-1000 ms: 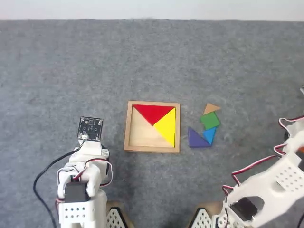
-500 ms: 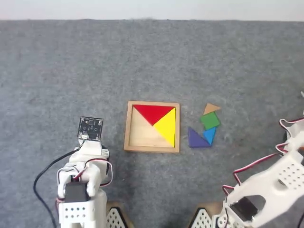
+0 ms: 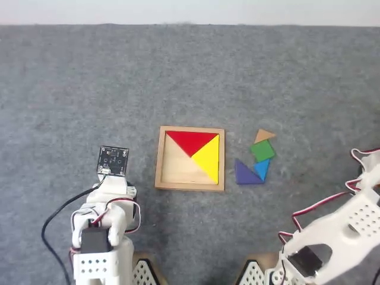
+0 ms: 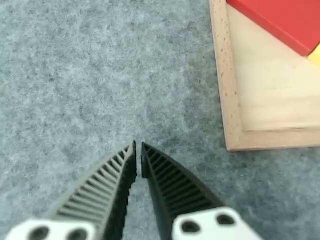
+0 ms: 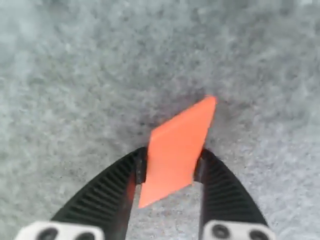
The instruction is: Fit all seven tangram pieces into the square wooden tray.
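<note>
- The tray [image 3: 159, 160] lies flat near the middle of the desk [image 3: 178, 77].
- A red triangle [image 3: 191, 141] fills the tray's far part and a yellow triangle [image 3: 209, 160] its right part. They touch along one slanted edge, and the near-left half of the tray floor is bare wood.
- Four pieces lie in a close cluster on the desk just right of the tray.
- In that cluster, a purple triangle [image 3: 244, 173] is nearest the tray, with a blue triangle [image 3: 262, 170] touching its right side.
- A green square [image 3: 262, 151] sits just beyond the blue triangle, and a tan triangle [image 3: 263, 136] lies beyond the square, at its far edge.
- The orange piece [image 5: 176, 145] is clamped edgewise in the right tool [image 5: 170, 164], one jaw on each side. It looks like a parallelogram, and its far corner sticks out past the fingertips above the grey desk. Whether that corner touches the desk I cannot tell.
- The right arm [image 3: 338, 237] stands at the near right edge, well apart from the tray and the cluster.
- The left tool [image 4: 138, 146] has its jaws closed together on nothing. It is over bare desk just beside the tray's near-left corner [image 4: 231, 142].
- The left arm [image 3: 104, 231] stands at the near left, to the left of the tray.
</note>
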